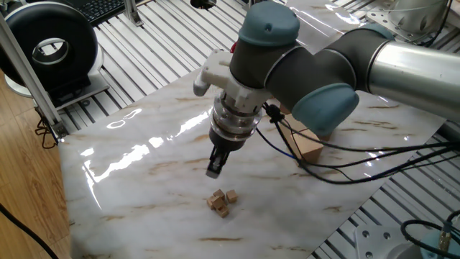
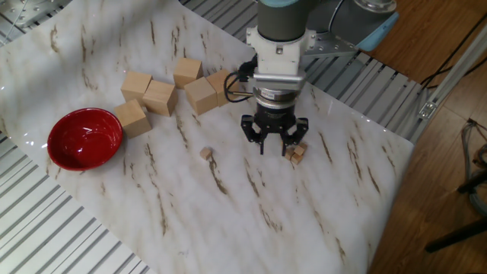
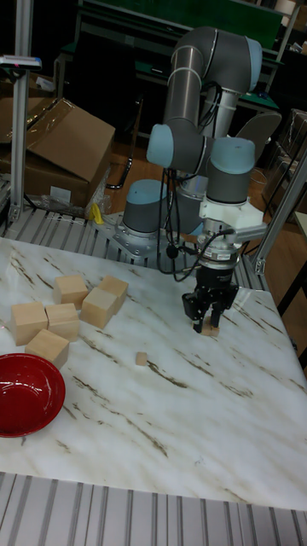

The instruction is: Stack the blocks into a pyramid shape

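Five tiny tan blocks [image 1: 223,201] lie huddled together on the marble table near its front edge, also seen as the cluster [image 2: 296,153]. A sixth tiny block [image 2: 205,154] sits alone to the left, and shows as the lone block [image 3: 141,358]. My gripper [image 1: 215,170] hangs just above the table, right beside the cluster [image 2: 274,146], with its fingers pointing down and apart and nothing between them. In the tall fixed view the gripper [image 3: 209,322] partly hides the cluster. No stacked pyramid shape shows.
Several large pale wooden blocks [image 2: 160,97] are grouped at the table's far left, with one more large block [image 1: 310,150] behind the arm. A red bowl [image 2: 85,138] stands by the left edge. The arm's cables trail over the table.
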Robot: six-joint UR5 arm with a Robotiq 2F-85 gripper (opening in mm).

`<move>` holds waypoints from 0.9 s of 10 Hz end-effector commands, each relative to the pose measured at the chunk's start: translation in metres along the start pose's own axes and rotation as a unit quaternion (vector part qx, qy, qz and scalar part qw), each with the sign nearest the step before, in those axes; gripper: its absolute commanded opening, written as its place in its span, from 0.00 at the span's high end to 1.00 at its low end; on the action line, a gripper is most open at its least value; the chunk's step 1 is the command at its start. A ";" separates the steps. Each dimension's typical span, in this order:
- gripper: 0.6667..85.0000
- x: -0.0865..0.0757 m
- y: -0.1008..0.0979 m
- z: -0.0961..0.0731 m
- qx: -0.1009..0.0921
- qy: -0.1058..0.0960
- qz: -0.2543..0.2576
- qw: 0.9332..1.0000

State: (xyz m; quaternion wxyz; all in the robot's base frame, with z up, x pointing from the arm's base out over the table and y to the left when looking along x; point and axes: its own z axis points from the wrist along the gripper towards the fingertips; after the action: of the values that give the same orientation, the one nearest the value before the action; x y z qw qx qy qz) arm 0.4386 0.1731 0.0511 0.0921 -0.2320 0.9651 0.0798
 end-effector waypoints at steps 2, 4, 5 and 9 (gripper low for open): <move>0.47 -0.010 0.018 -0.001 -0.037 -0.011 0.133 0.990; 0.48 -0.015 0.026 -0.001 -0.054 -0.016 0.177 0.983; 0.50 -0.019 0.031 -0.001 -0.066 -0.021 0.199 0.978; 0.57 -0.015 0.010 0.004 -0.014 -0.031 0.191 0.981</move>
State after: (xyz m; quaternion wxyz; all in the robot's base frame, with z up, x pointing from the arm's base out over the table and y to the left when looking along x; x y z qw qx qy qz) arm 0.4434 0.1999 0.0543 0.0909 -0.0480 0.9848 0.1401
